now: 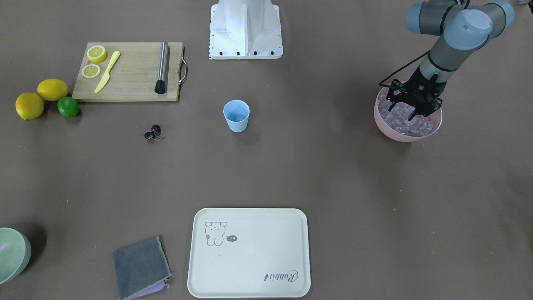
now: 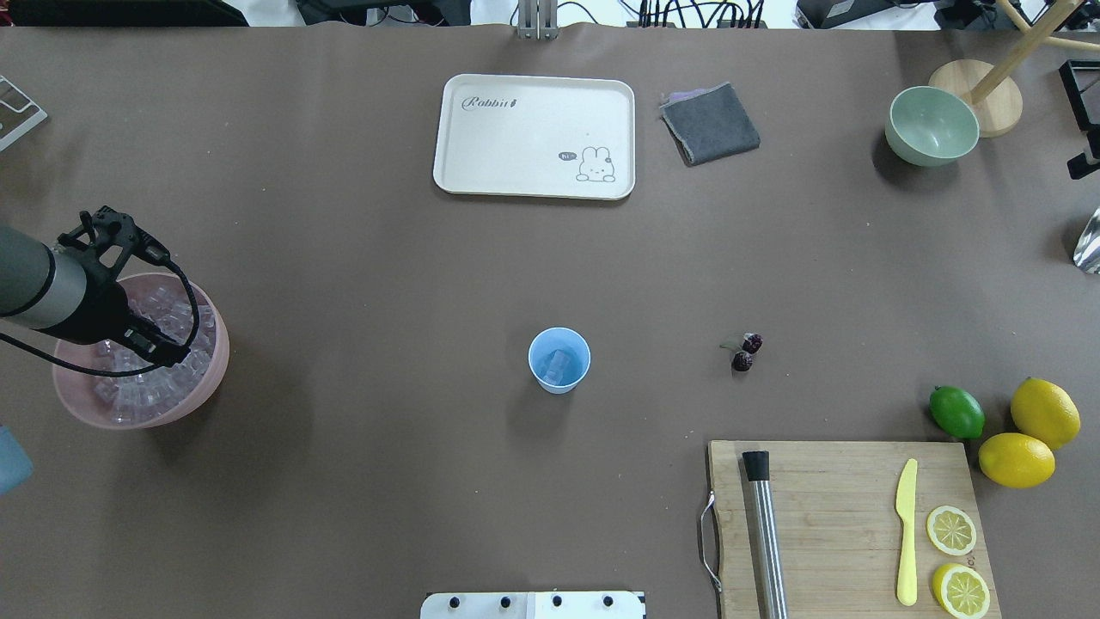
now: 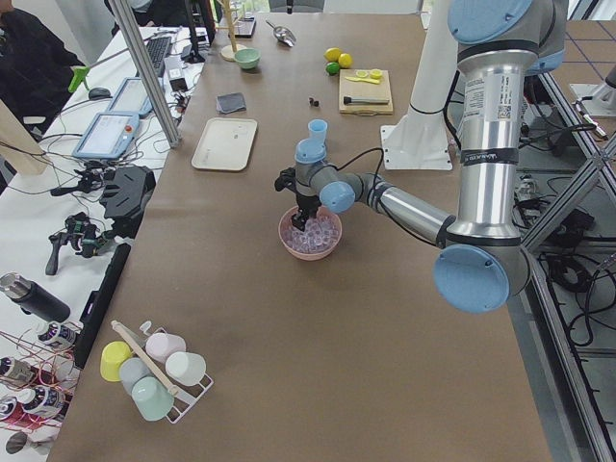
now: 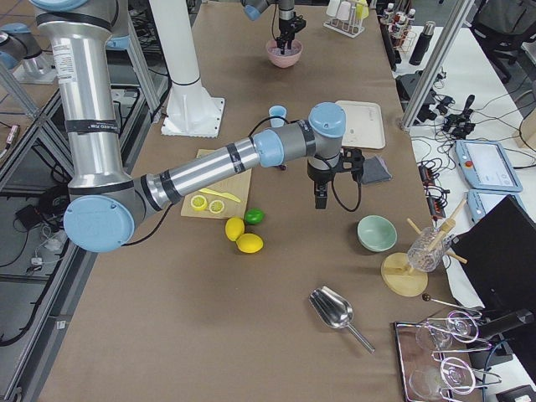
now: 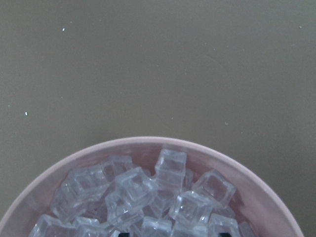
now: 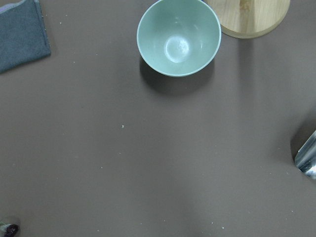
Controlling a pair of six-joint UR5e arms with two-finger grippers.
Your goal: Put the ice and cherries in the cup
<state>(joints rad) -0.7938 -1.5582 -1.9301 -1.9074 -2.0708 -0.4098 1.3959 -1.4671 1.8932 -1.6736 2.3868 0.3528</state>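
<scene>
ice point(image 1: 412, 124) in pink bowl point(image 1: 385, 129) w/ l tool point(image 1: 406, 110), some in cup point(image 1: 237, 125)

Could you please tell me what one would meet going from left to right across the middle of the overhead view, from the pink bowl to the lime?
pink bowl holding ice → light-blue cup → cherries → lime

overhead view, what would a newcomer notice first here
The left claw dips into the pink bowl, heaped with ice, at the view's left edge. Then the light-blue cup stands alone in the middle, some ice inside, with the cherries to its right.
</scene>
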